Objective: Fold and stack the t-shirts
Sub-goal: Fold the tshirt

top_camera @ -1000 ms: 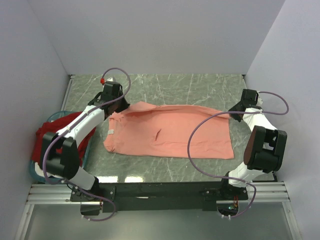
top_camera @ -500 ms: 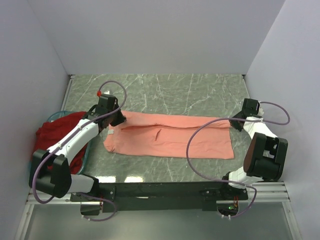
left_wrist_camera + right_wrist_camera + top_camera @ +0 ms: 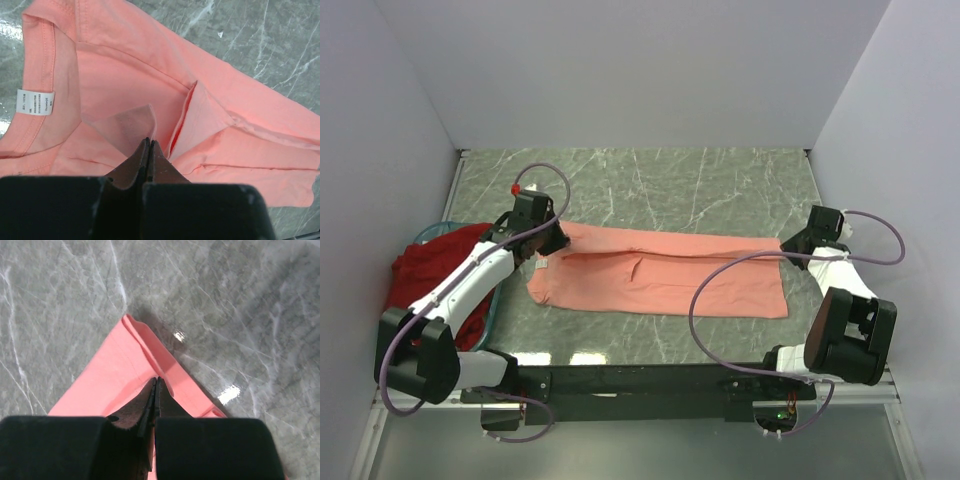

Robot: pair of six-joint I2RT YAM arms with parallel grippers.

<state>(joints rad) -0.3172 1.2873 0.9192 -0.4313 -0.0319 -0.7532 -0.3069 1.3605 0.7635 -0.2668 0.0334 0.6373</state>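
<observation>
Salmon-pink t-shirt [image 3: 660,275] pinched at both ends, your left jaws shut tight on a fold beside the collar, your right jaws shut tight on its back right corner, shirt lying as a long band across the marble surface [image 3: 720,190], dark red t-shirt [image 3: 425,275] heaped in the teal basket [image 3: 432,232] on your left.

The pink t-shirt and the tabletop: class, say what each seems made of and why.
Pink t-shirt: soft matte knit fabric, probably cotton; it creases and lies in limp folds. Tabletop: grey-green veined marble look, glossy with light glints; real stone or printed laminate, cannot tell.
</observation>
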